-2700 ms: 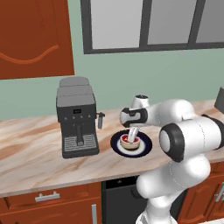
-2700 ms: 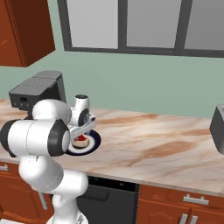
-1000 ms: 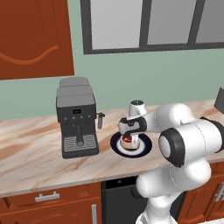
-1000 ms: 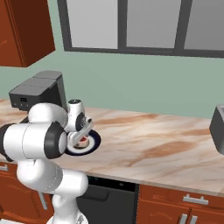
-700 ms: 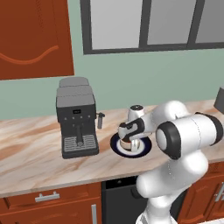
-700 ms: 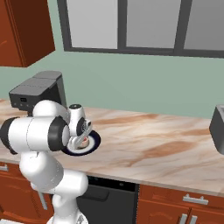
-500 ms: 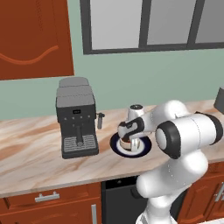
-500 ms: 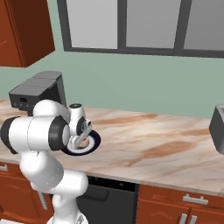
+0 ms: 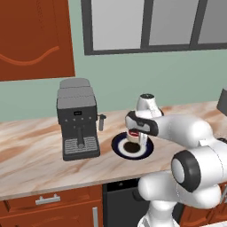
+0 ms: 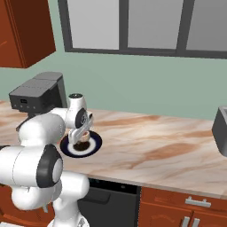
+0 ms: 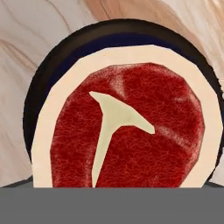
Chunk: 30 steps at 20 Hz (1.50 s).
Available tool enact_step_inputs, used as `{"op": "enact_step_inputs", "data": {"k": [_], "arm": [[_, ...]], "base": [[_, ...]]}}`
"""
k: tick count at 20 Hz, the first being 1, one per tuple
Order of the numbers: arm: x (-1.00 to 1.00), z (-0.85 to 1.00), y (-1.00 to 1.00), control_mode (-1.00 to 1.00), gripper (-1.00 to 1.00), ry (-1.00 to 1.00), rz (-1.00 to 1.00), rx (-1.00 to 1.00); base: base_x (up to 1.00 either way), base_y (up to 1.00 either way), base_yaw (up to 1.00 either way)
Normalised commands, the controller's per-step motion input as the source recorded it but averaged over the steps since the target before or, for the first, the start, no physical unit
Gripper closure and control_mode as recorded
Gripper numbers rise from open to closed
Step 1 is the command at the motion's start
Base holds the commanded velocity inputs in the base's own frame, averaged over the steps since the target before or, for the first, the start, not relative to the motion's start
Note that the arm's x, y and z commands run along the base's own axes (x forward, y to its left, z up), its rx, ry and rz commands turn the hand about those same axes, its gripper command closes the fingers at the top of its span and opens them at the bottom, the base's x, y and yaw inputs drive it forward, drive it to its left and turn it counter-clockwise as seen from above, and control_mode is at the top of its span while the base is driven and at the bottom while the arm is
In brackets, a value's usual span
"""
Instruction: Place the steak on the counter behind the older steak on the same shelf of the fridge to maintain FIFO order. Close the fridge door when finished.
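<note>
Counter carries coffee machine with plate at its 3 o'clock. Steak is held just above plate. Gripper holds the steak (finger spread: cannot tell). Step judged: pick-up; next needs a carry away from the plate

— What is seen behind the bench?
— A green wall, a dark-framed window.
— And elsewhere?
— Reddish wood cabinets; a grey appliance, possibly a toaster, is cut off.
</note>
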Motion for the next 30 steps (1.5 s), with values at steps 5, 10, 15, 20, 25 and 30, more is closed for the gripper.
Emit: {"op": "enact_step_inputs", "data": {"k": [5, 10, 15, 20, 25, 30], "arm": [[-0.41, 1.0, -0.18, -1.0, 1.0, 0.0, -0.01, 0.03], [-0.42, 1.0, -0.03, -1.0, 1.0, 0.0, 0.0, 0.0], [-0.61, 0.82, 0.0, -1.0, 1.0, -0.02, -0.02, 0.0], [-0.16, -0.13, 0.04, -1.0, 1.0, 0.01, 0.0, -0.03], [-0.99, -0.04, -0.08, -1.0, 1.0, -0.16, 0.0, 0.0], [0.0, 0.0, 0.0, 1.0, 1.0, 0.0, 0.0, 0.0]], "base": [[0.0, 0.0, 0.0], [0.0, 0.0, 0.0], [0.0, 0.0, 0.0], [0.0, 0.0, 0.0], [0.0, 0.0, 0.0], [-0.71, -0.39, 0.0]]}}
